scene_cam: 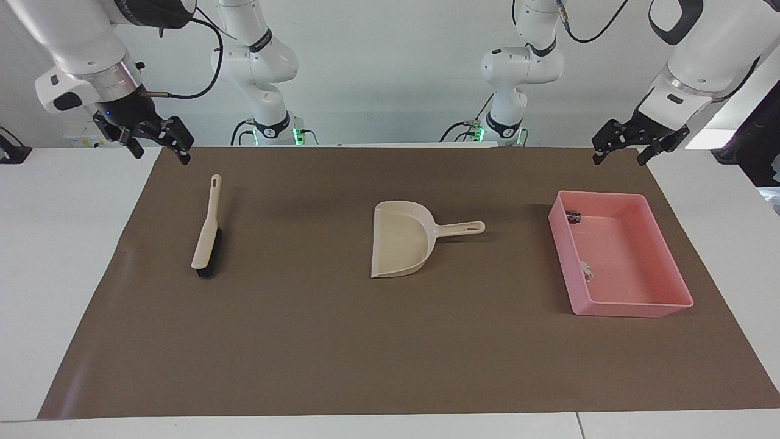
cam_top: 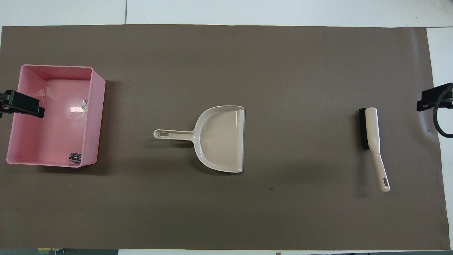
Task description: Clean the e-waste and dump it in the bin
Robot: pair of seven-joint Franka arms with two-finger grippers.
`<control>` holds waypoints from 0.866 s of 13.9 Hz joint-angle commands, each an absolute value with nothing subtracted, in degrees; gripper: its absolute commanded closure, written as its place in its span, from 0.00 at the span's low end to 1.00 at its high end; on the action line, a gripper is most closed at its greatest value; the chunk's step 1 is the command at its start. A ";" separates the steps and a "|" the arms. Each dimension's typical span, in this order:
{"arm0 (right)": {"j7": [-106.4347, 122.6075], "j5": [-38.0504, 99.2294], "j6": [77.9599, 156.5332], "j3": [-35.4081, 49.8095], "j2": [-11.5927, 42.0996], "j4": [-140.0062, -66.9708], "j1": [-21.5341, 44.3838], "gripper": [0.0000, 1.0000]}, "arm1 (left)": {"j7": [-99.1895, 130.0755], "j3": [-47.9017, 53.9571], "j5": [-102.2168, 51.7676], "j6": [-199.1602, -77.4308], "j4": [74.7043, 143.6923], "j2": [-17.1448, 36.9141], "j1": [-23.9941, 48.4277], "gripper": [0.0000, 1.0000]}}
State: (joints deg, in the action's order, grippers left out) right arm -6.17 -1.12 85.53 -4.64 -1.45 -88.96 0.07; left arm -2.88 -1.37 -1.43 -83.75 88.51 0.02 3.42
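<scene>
The pink bin [scene_cam: 631, 308] stands on the brown mat toward the left arm's end; it also shows in the overhead view [cam_top: 97, 120]. Both e-waste parts lie in it. The dark chip [scene_cam: 573, 216] [cam_top: 75, 157] sits in the corner nearest the robots. The white-grey block [scene_cam: 586, 268] [cam_top: 84, 105] lies against the wall that faces the dustpan. My left gripper [scene_cam: 618, 158] [cam_top: 22, 106] hangs open and empty in the air, apart from the bin, over the mat's edge at its own end. My right gripper [scene_cam: 159, 152] [cam_top: 430, 101] waits open and empty above the mat's corner near the brush.
A beige dustpan [scene_cam: 399, 244] [cam_top: 221, 138] lies at the mat's middle, its handle pointing toward the bin. A beige brush with black bristles [scene_cam: 207, 235] [cam_top: 371, 131] lies toward the right arm's end. White table borders the mat.
</scene>
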 commanded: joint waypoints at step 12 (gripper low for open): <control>-6.42 -0.88 85.87 -4.13 -2.37 -89.74 0.88 0.00 | -2.02 -1.14 -1.06 -87.28 90.35 -1.76 3.51 0.00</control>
